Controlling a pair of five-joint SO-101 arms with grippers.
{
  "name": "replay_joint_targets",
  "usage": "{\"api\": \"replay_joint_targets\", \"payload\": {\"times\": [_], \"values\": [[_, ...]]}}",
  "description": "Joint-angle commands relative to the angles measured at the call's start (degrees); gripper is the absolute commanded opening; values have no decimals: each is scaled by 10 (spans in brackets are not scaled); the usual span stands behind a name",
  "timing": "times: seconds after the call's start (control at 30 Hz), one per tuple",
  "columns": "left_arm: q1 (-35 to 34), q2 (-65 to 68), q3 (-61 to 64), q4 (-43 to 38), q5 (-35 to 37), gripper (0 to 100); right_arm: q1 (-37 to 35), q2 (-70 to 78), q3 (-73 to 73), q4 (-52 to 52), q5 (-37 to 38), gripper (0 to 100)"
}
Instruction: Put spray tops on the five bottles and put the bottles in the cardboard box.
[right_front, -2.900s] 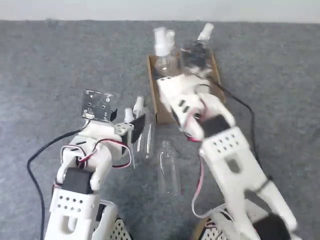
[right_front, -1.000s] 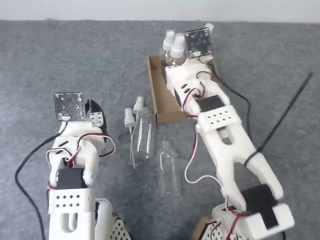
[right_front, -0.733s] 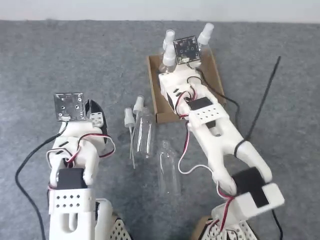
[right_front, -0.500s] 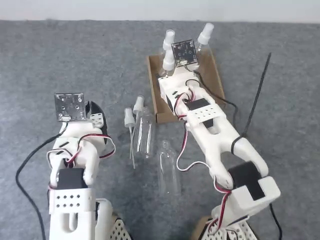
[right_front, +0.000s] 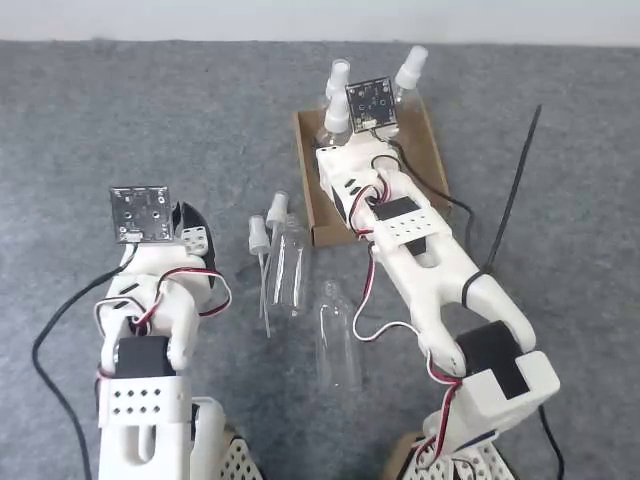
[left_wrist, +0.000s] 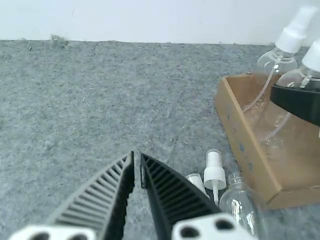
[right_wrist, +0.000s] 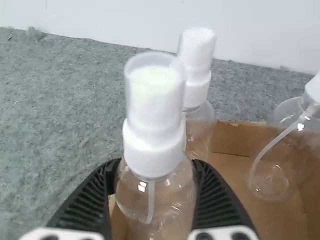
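Note:
My right gripper (right_wrist: 157, 175) is shut on a clear bottle (right_wrist: 152, 145) with a white spray top, held upright over the far left part of the cardboard box (right_front: 303, 185). Two more topped bottles stand in the box, one (right_front: 339, 74) just beyond the held one (right_front: 337, 116) and one (right_front: 410, 64) at the far right corner. Two clear bottles lie on the carpet without tops, one (right_front: 289, 265) beside the box and one (right_front: 337, 338) nearer. Two loose spray tops (right_front: 277, 209) (right_front: 259, 235) lie next to the first. My left gripper (left_wrist: 137, 159) is shut and holds nothing, left of them.
Grey carpet covers the table, with a white wall along the far edge. The right arm (right_front: 440, 270) stretches over the box's near wall. A black cable (right_front: 515, 200) runs right of the box. Open carpet lies left of the left arm (right_front: 150, 300).
The left gripper drew back from the loose spray tops and then stayed still. The right arm's wrist shifted left and nearer over the box with the bottle; its base end swung left.

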Motion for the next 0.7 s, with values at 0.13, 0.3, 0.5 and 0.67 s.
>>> {"api": "replay_joint_targets", "payload": {"times": [0.13,0.3,0.5,0.67], "values": [[-1,-2,-6,-14,8,12,2,24,4,-48,-4,6],[-1,-2,-6,-14,8,12,10,31,3,-50,-4,7],[-1,-2,-6,-14,8,12,7,33,4,-49,-4,10],[-1,-2,-6,-14,7,12,7,30,4,-45,-4,11]]}}
